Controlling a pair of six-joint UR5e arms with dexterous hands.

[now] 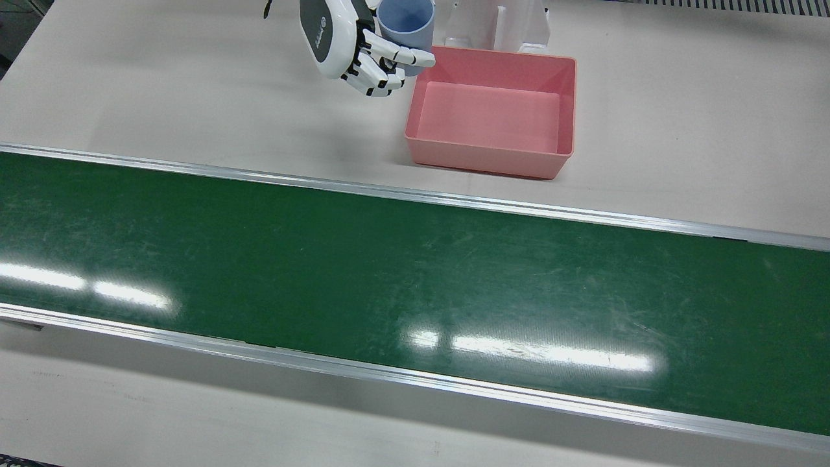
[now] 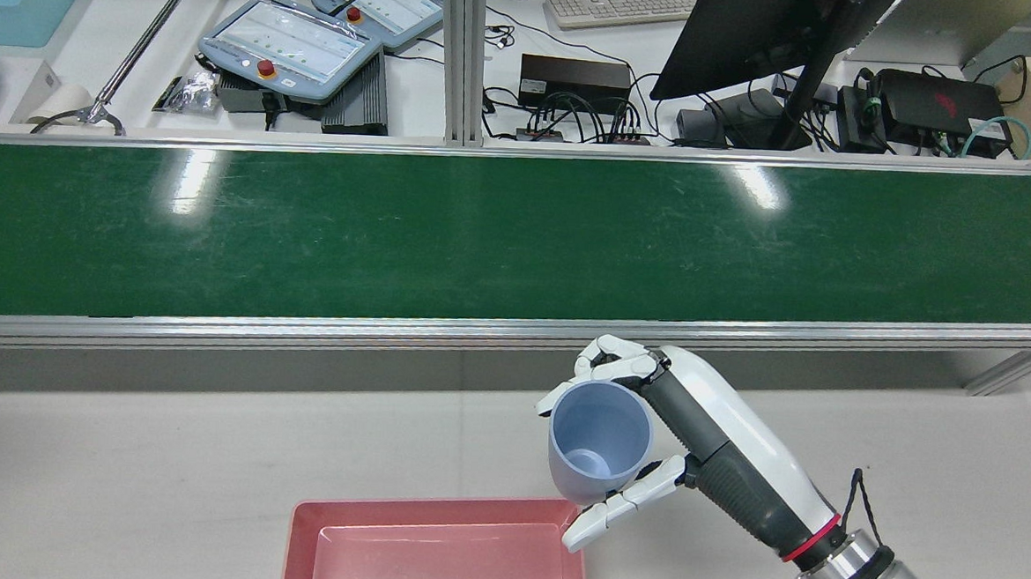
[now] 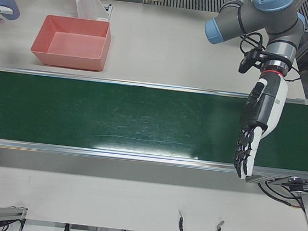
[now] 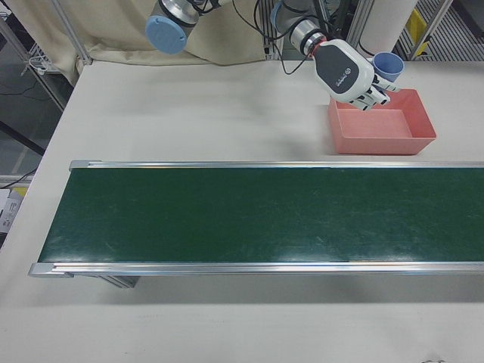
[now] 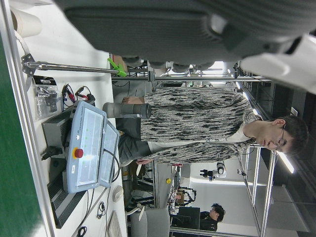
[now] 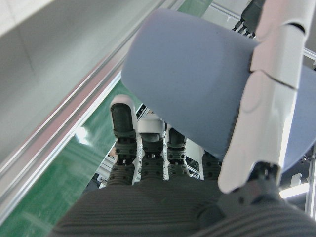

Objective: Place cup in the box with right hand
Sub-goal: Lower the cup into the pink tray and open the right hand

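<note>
On the pale table (image 1: 194, 97), upper centre, the right hand (image 1: 363, 52) clasps the blue cup (image 1: 405, 23) beside the pink box (image 1: 493, 110); the left hand (image 3: 255, 126) hangs spread at the far right.

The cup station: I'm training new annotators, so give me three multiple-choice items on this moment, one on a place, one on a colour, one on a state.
1. Where is the cup?
A. lying on the green belt
B. held up beside the box's corner
C. resting on the box floor

2. What colour is the box?
A. pink
B. yellow
C. black

3. How is the left hand?
A. shut on a cup
B. holding the box
C. holding nothing, fingers straight, over the belt

Answers: 1 B, the right hand grips it clear of the table in the rear view; 2 A, its walls show pink; 3 C, the left-front view shows it holding nothing.
</note>
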